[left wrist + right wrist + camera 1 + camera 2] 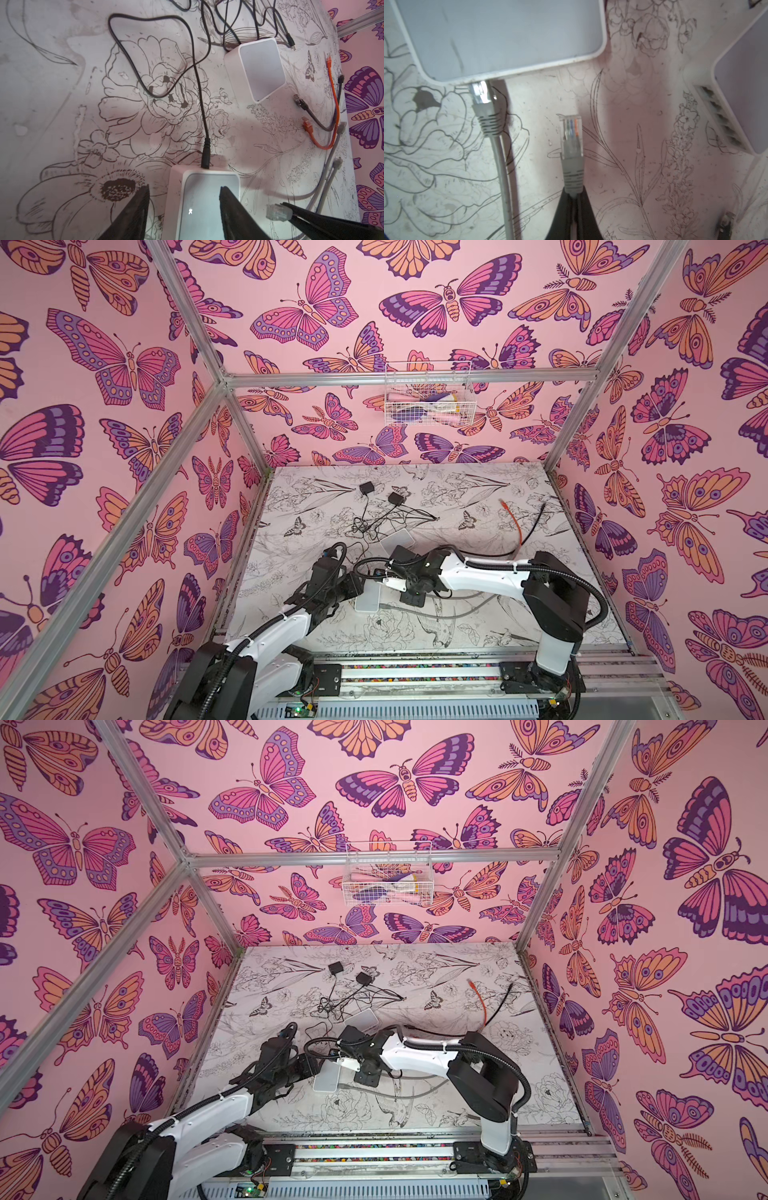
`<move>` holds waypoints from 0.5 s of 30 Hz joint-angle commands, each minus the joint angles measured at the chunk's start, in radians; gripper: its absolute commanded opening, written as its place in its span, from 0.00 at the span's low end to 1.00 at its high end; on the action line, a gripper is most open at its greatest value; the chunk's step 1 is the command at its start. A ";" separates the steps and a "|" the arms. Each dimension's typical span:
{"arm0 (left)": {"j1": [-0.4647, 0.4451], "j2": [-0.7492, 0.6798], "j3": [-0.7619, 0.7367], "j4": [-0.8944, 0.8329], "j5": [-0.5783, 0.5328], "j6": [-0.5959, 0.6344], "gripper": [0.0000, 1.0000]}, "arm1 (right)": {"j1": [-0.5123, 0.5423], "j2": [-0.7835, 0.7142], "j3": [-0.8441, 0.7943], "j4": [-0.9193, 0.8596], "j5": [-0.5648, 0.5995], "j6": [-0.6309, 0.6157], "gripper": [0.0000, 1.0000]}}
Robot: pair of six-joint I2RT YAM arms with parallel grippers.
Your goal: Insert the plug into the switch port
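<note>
The white switch lies flat on the flower-print table, near the front in both top views. My left gripper is open and straddles it, one finger beside its edge and the other over its top. A black power lead is plugged into its far side. My right gripper is shut on the grey boot of a clear plug, which points at the switch's port side a short way off. Another grey plug sits in a port there. The held plug also shows in the left wrist view.
A second white switch lies just behind, its row of ports facing the right gripper's side. Orange, black and grey patch cables lie to the right. Two black adapters with tangled leads sit at the back. A wire basket hangs on the wall.
</note>
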 commanded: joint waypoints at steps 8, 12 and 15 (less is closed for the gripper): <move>0.005 0.091 -0.045 0.149 0.063 -0.010 0.53 | 0.044 0.105 0.096 -0.027 -0.029 -0.017 0.00; 0.006 0.118 -0.048 0.182 0.082 -0.004 0.51 | 0.044 0.121 0.108 -0.032 -0.025 -0.016 0.00; 0.006 0.133 -0.049 0.202 0.088 -0.003 0.50 | 0.044 0.131 0.117 -0.035 -0.011 -0.013 0.00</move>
